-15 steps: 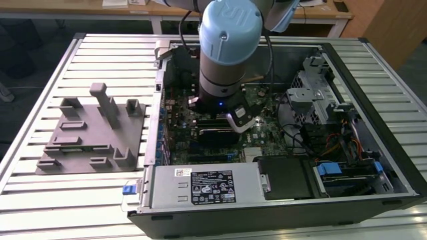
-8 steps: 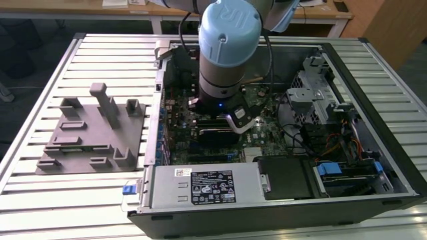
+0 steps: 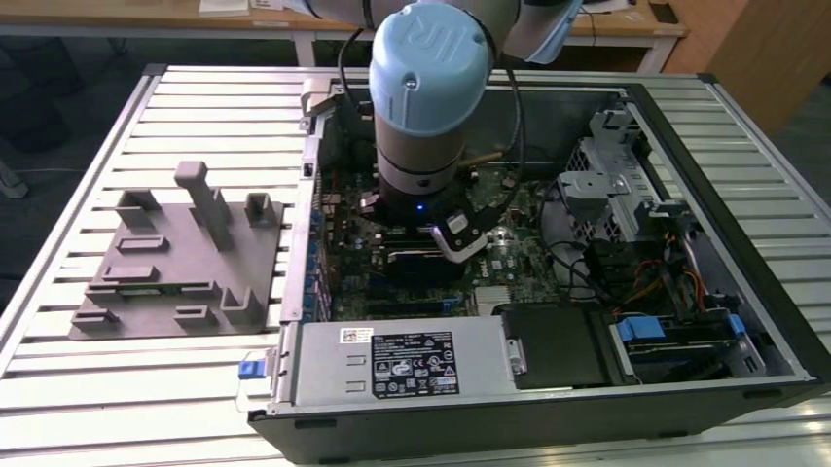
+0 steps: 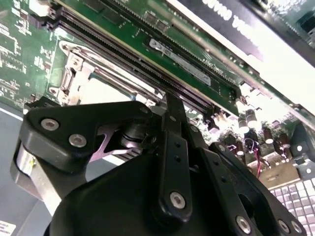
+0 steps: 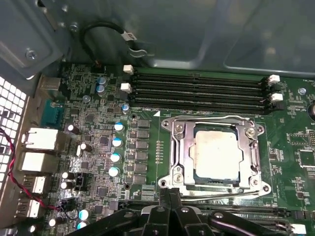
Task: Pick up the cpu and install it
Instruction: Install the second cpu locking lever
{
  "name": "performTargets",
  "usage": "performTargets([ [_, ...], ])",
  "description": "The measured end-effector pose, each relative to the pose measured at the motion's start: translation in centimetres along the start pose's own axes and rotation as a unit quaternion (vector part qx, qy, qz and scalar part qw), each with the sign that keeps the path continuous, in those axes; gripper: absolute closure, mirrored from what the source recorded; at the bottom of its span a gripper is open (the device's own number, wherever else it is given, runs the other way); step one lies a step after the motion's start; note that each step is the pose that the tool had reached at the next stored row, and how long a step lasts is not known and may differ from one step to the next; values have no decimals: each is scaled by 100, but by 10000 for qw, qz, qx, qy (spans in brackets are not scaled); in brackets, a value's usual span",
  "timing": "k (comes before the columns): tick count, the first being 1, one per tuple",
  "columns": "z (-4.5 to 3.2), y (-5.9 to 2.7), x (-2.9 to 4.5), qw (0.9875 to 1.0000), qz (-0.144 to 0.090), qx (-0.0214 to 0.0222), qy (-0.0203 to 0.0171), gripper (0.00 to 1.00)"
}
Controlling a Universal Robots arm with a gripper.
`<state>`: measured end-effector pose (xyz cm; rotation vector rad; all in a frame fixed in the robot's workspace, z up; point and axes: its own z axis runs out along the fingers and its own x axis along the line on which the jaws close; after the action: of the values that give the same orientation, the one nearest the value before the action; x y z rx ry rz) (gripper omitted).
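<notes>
From my remote seat, the gripper (image 5: 170, 209) hangs low over the motherboard (image 5: 98, 147); I cannot tell how its jaws stand. Just beyond them the cpu (image 5: 216, 156) lies flat in its metal socket frame (image 5: 179, 147), square-on, memory slots (image 5: 197, 91) farther off.

My arm (image 3: 429, 97) stands almost vertical in the exterior view, its blue-capped joint uppermost and its grey wrist section pointing straight down. A small blue light glows low on the wrist. In both wrist views I see the black gripper (image 5: 170, 194), its linkage bars and silver screws close to the cameras, with the fingers (image 4: 173, 123) drawn together into one narrow tip, holding nothing.
</notes>
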<state>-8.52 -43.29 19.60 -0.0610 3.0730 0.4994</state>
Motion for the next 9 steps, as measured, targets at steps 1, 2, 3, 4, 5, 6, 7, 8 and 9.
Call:
performTargets([
  [1,4,-2,2,10000,-2,-7,-7,89],
  [2,6,-3,2,10000,-5,-21,-14,89],
  [3,9,-4,3,10000,-6,-40,-21,89],
  [4,12,-5,4,10000,-7,-60,-27,89],
  [5,15,-6,5,10000,-8,-76,-33,89],
  [6,19,-7,5,9999,-10,-94,-40,89],
  [7,24,-9,5,9999,-12,-107,-47,89],
  [8,29,-10,6,9999,-14,-119,-54,89],
  [9,35,-12,8,9999,-17,-133,-64,89],
])
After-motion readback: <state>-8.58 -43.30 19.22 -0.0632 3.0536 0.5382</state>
